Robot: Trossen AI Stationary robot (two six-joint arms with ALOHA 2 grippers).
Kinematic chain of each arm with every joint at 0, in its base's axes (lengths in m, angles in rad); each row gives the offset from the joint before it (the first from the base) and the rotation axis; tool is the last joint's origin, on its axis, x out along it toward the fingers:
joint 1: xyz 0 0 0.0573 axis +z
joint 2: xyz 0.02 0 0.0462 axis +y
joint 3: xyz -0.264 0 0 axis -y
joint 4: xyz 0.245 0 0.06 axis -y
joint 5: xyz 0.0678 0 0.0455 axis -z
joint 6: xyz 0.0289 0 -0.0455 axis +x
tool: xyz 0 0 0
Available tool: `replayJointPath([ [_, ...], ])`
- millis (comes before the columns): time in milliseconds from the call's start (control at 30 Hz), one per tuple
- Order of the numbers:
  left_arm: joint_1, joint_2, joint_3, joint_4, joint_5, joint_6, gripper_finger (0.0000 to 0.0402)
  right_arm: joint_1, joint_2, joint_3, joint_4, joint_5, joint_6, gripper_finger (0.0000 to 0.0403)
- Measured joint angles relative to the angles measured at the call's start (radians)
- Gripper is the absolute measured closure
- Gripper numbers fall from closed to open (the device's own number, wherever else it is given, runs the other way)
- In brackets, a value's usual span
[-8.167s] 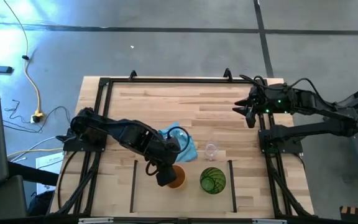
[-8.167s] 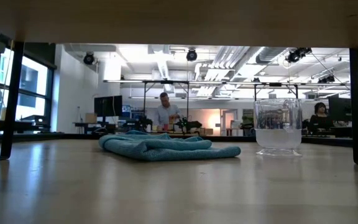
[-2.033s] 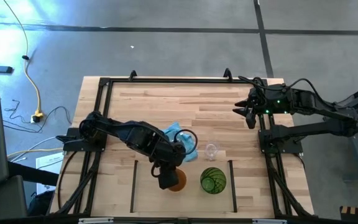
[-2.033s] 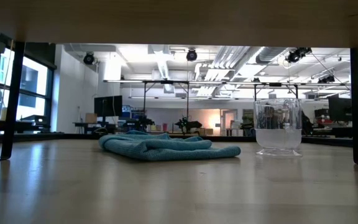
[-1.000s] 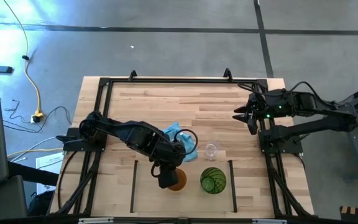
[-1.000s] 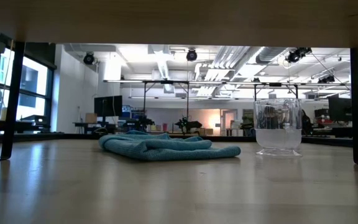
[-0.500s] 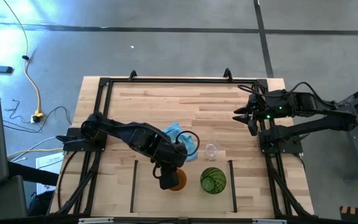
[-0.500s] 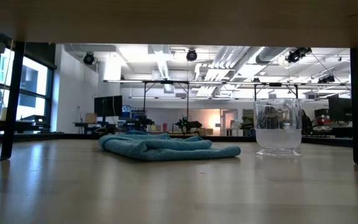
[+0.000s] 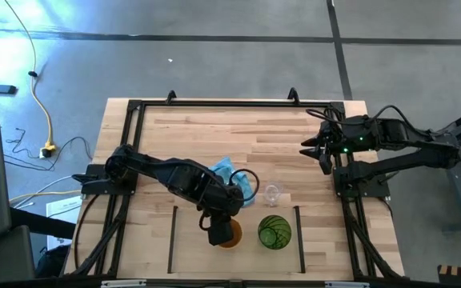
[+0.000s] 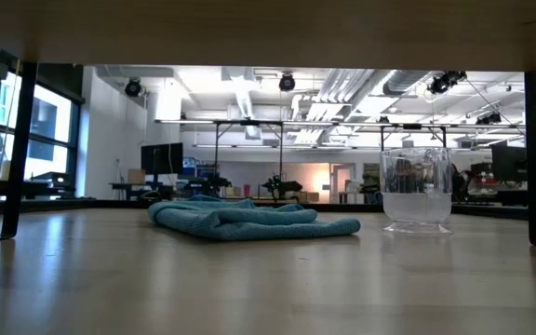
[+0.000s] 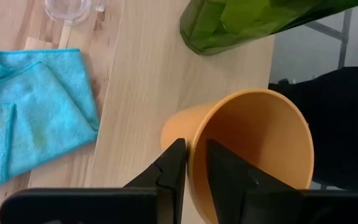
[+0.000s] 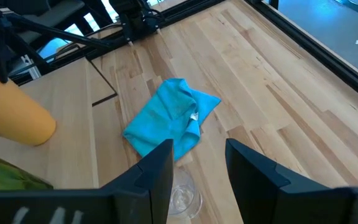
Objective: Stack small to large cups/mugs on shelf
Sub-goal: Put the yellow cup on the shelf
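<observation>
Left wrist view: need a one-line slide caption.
Left gripper pinching the rim of the orange cup, with green tumbler and blue cloth beyond.

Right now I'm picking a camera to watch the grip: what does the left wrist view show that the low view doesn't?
Only the left wrist view shows the left gripper pinching the rim of the tilted orange cup, one finger inside and one outside, with the base of the green tumbler beyond it. Only the low view shows the room behind the table and the whole clear glass standing upright. Both show the blue cloth lying on the wooden tabletop, and the glass, which the wrist view cuts off at its edge.
</observation>
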Motion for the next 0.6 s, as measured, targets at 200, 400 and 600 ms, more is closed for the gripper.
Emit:
replayJointPath([
  [200, 0.0, 0.0, 0.0, 0.002, 0.003, 0.0, 0.0351, 0.0, 0.0, 0.0, 0.0, 0.0, 0.003, 0.0265],
  [400, 0.0, 0.0, 0.0, 0.009, 0.011, 0.0, 0.0351, 0.0, 0.0, 0.0, 0.0, -0.001, 0.004, 0.0265],
  [600, 0.0, 0.0, 0.0, 0.01, 0.011, 0.0, 0.0351, 0.0, 0.0, 0.0, 0.0, -0.001, 0.004, 0.0265],
])
